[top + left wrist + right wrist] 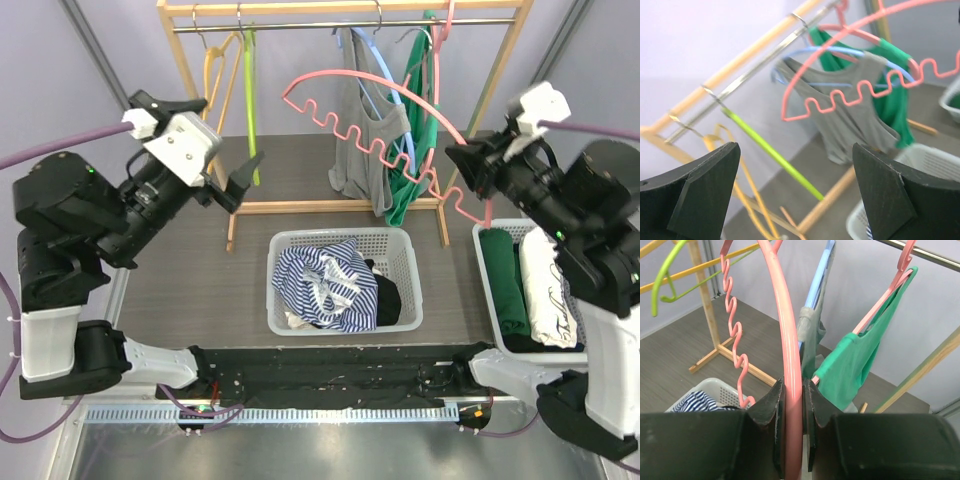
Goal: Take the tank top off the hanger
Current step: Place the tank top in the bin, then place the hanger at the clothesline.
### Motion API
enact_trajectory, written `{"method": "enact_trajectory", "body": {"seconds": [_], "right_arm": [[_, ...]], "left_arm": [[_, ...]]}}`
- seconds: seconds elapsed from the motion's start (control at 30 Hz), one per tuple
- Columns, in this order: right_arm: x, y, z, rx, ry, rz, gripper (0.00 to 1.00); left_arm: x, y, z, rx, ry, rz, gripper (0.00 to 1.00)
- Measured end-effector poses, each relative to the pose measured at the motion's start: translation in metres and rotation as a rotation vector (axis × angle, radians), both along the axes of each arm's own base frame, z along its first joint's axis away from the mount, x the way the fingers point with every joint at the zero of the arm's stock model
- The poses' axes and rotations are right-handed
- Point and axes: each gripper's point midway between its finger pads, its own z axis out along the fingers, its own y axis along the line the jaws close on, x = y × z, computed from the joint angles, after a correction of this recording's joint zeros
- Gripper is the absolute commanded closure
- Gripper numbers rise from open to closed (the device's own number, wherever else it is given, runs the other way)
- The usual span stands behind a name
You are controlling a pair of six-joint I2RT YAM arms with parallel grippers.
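Observation:
My right gripper (468, 165) is shut on the arc of a bare pink hanger (370, 85) with a wavy lower bar, held off the rail in front of the rack. The right wrist view shows the jaws (791, 385) clamped on the pink arc (785, 315). A grey tank top (360, 150) hangs on a blue hanger (385, 75) on the rail, with a green tank top (405, 190) on another pink hanger beside it. My left gripper (230, 130) is open and empty, raised left of the rack; its view (795, 150) shows the grey top (850, 125) behind the held hanger (860, 92).
The wooden rack (350, 8) also carries empty yellow (215, 70) and lime green (249, 100) hangers at the left. A white basket (340, 238) holds a striped garment (325, 285) and dark clothes. A white bin (483, 270) at the right holds folded clothes.

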Motion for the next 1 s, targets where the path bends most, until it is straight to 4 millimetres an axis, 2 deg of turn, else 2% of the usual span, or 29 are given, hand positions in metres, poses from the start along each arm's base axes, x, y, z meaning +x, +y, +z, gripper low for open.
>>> {"method": "enact_trajectory", "body": {"seconds": [0.13, 0.23, 0.4, 0.53, 0.63, 0.83, 1.0], "right_arm": [[0.03, 0.013, 0.003, -0.02, 0.039, -0.014, 0.99], [0.047, 0.036, 0.001, -0.073, 0.078, -0.033, 0.99], [0.039, 0.117, -0.009, -0.243, 0.049, -0.026, 0.99], [0.03, 0.154, -0.033, -0.43, 0.008, -0.065, 0.99], [0.022, 0.16, -0.042, -0.538, -0.041, -0.111, 0.99], [0.01, 0.158, -0.025, -0.593, -0.161, -0.246, 0.99], [0.017, 0.157, -0.018, -0.597, -0.225, -0.362, 0.99]], "left_arm": [[0.006, 0.02, 0.036, -0.056, -0.111, 0.087, 0.0], [0.008, 0.031, 0.053, -0.081, -0.161, 0.135, 0.0], [0.011, 0.04, 0.065, -0.095, -0.197, 0.185, 0.01], [0.012, 0.048, 0.068, -0.101, -0.203, 0.211, 0.0], [0.011, 0.056, 0.07, -0.107, -0.208, 0.229, 0.0], [0.009, 0.068, 0.075, -0.134, -0.214, 0.26, 0.0], [0.01, 0.073, 0.076, -0.139, -0.212, 0.284, 0.0]]}}
